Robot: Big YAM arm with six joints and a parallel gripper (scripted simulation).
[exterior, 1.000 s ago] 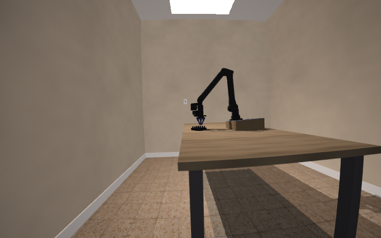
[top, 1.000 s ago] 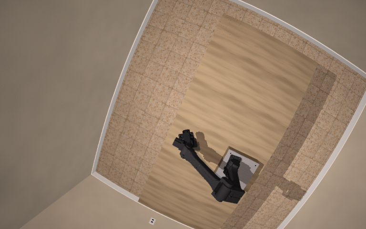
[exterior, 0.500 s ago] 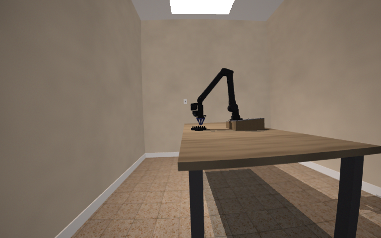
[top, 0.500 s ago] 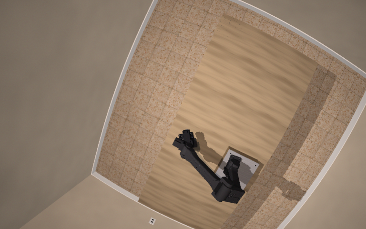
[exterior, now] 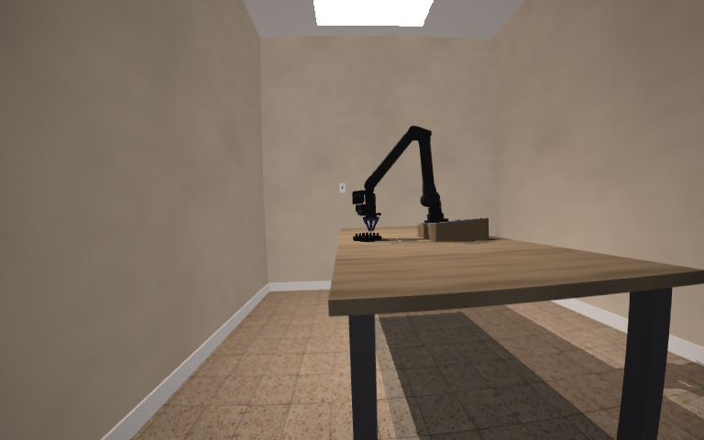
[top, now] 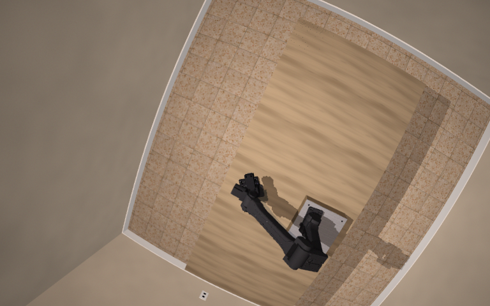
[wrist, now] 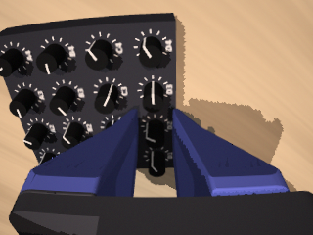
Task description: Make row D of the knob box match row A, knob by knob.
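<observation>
The black knob box [wrist: 92,85] lies on the wooden table, with several rows of black knobs, each with a white line. In the wrist view my gripper [wrist: 155,118] hangs just over the box's right-hand column, its blue fingers a narrow gap apart. Two knobs of that column, one [wrist: 156,129] and the one nearer to me [wrist: 156,160], show in the gap. In the exterior view the fingertips [exterior: 369,226] stand a little above the box [exterior: 367,238], apart from it. In the top view the gripper [top: 249,183] hides the box. I can read some of the printed names.
The arm's base stands on a raised wooden block [exterior: 456,229] [top: 319,225] with a grey plate near the table's side. The box sits close to the table's other long edge [top: 231,169]. A wall socket [top: 203,295] is on the wall behind.
</observation>
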